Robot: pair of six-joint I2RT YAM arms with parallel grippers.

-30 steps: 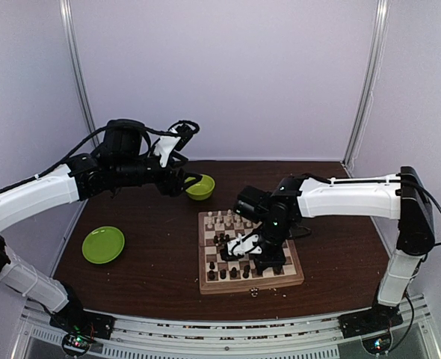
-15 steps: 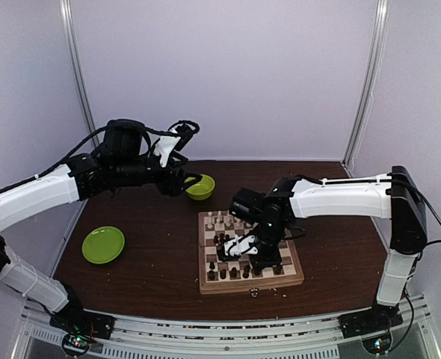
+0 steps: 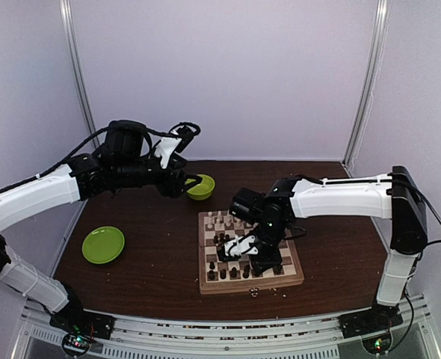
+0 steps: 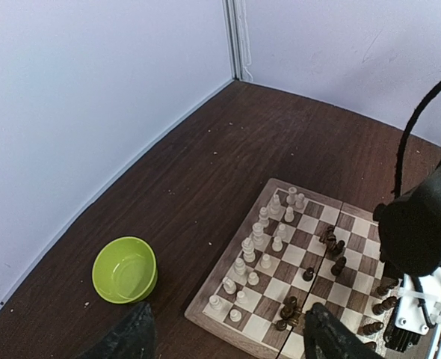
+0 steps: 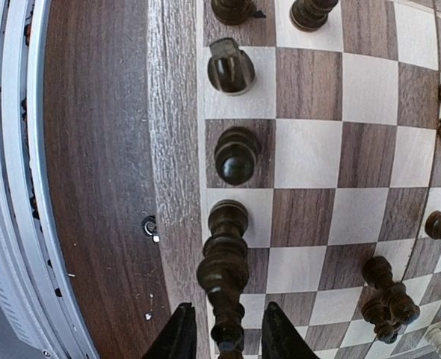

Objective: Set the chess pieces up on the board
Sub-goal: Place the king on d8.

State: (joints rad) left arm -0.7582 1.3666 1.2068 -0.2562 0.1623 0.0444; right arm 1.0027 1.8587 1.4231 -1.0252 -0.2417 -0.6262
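1. left pincer (image 4: 232,342): jaws wide, nothing between them. Hangs over the far left of the surface (image 3: 153,254), just beside the lime-green bowl (image 3: 200,187) in top view.
2. lime-green plate (image 3: 103,244): near left on the surface, well apart from the bowl. Top view only, outside both wrist views.
3. bowl again: upright, apart from the board's far corner. Inside visible from left wrist and in top view.
4. board (image 3: 202,254): flat on the surface, right of centre, under the right arm.
5. chess pieces: cream-white pieces (image 4: 259,238) in two rows along the board's far edge. dark pieces (image 4: 332,247) clustered mid-board and along the near edge. Individually countable from left wrist, partly hidden by the arm in top view.
6. right wrist only: close-up of the near-edge row, dark men upright one per square, tall dark piece (image 5: 224,273) on a light square.
7. right pincer (image 5: 228,335): low over the board's near side, jaws narrow, straddling the tall dark piece with a sliver of gap on each side, not clamped. Jaws hidden behind the wrist in top view.
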